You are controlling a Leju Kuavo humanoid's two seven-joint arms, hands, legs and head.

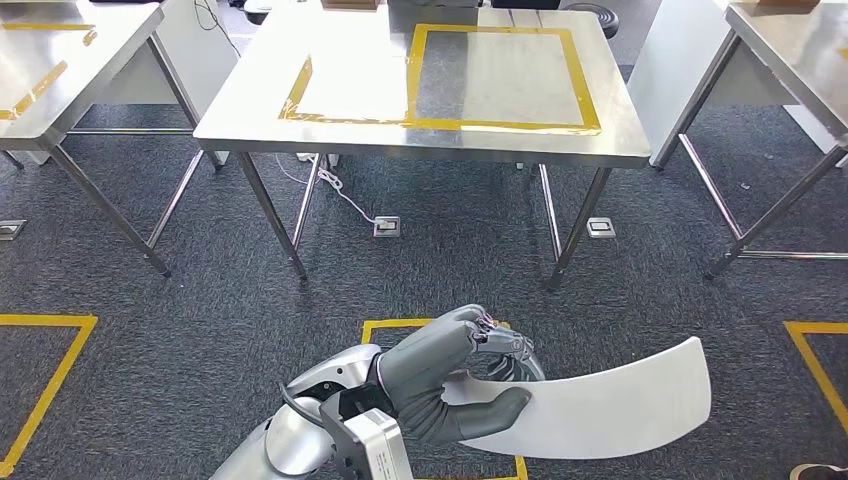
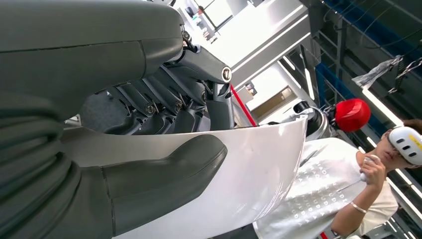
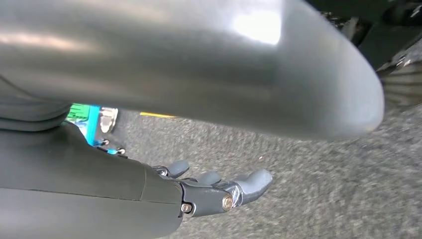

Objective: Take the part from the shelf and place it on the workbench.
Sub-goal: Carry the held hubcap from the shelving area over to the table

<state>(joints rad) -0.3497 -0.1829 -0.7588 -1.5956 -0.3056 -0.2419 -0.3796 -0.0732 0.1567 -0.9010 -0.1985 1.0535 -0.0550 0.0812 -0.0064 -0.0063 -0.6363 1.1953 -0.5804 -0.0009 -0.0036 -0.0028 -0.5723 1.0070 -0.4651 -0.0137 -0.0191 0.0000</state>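
Observation:
My left hand [image 1: 455, 380] grips one end of a long, curved white panel [image 1: 610, 400], thumb on its upper face and fingers curled over the far edge. The panel reaches out to the right, high over the carpet. Up close in the left wrist view, the thumb [image 2: 164, 174] presses on the white panel [image 2: 259, 164]. The steel workbench [image 1: 350, 135] with yellow tape rectangles stands ahead of me, across a strip of floor. My right hand [image 3: 219, 191] hangs over grey carpet with its fingers spread and nothing in them.
Two more steel tables flank the workbench, one at the left [image 1: 60, 80] and one at the right [image 1: 800, 50]. Yellow tape squares [image 1: 40, 370] mark the carpet. A person in a white shirt [image 2: 338, 189] wearing a headset stands nearby.

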